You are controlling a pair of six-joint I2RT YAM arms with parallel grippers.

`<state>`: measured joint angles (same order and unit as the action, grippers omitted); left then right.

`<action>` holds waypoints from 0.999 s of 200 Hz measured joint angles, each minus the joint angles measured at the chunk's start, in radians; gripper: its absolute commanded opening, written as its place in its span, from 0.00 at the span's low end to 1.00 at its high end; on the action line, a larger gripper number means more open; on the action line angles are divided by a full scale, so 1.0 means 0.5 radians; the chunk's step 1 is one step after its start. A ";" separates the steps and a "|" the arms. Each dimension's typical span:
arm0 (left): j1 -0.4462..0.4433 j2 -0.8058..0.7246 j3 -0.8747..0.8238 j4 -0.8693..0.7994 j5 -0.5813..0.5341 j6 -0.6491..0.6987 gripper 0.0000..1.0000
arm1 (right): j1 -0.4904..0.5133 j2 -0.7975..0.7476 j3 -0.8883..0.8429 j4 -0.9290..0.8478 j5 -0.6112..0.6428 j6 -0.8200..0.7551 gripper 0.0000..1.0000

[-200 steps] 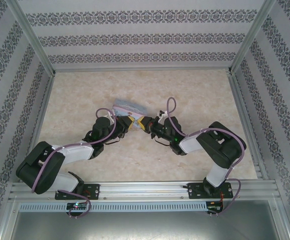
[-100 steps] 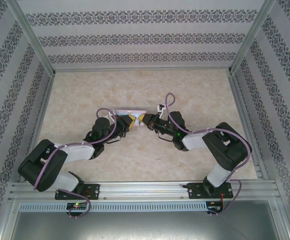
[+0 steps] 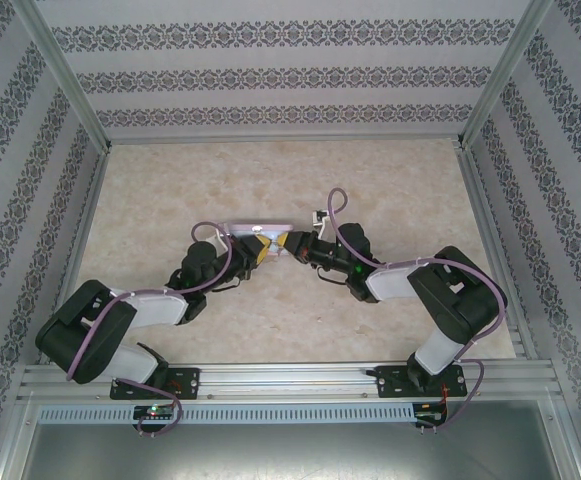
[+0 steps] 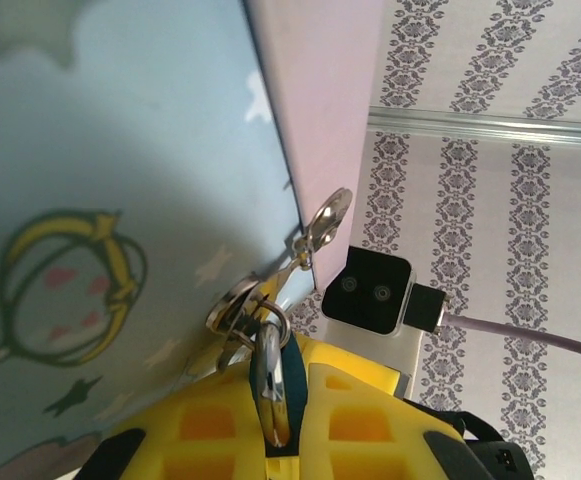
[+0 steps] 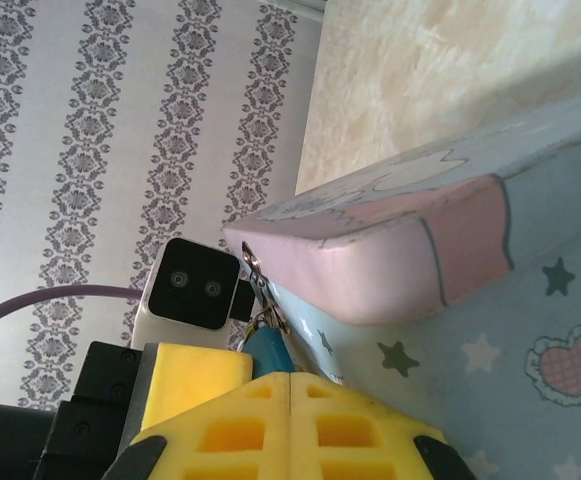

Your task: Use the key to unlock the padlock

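- So, both arms meet near the middle of the surface [image 3: 390, 190], a little toward its left edge, at the pale-blue cartoon tin [image 3: 257, 227].
- Tin: pink lid rim, with stars, a heart and a yellow ring shape printed on the blue (seen close up from both wrists).
- A silver hasp [image 4: 326, 218] sticks out at the lid seam, with a small metal loop [image 4: 270, 322] hanging off it.
- The padlock [image 5: 267, 352] hangs from that hasp at the tin's edge, its teal body just beyond the tips of both arms.
- Left jaws: narrow, yellow pads [image 4: 360, 425] pinched on the padlock, a silver edge and a teal sliver showing in the slit between them.
- Right jaws: fully closed, pads [image 5: 340, 430] meeting at a thin seam, tips right against the lock body.
- The key is hidden (cannot tell if the right jaws hold it).
- The left pad [image 5: 195, 382] sits just beside the padlock on its other side, so the two tips nearly touch.
- Each wrist sees the other's white camera block [image 4: 368, 292] close behind the lock.
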<state>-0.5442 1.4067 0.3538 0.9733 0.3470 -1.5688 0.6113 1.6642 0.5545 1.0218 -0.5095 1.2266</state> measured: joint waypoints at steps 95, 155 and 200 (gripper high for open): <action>-0.031 -0.043 -0.056 -0.050 -0.023 -0.021 0.00 | 0.000 0.104 -0.111 0.280 -0.069 0.115 0.00; -0.039 -0.073 -0.077 -0.093 -0.038 -0.019 0.00 | 0.004 0.140 -0.121 0.333 -0.100 0.249 0.00; -0.039 -0.075 -0.084 -0.097 -0.079 -0.013 0.00 | 0.018 0.223 -0.117 0.353 -0.114 0.359 0.00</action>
<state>-0.5636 1.3693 0.3119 0.9249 0.3073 -1.5753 0.6201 1.7756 0.4957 1.1984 -0.5667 1.4063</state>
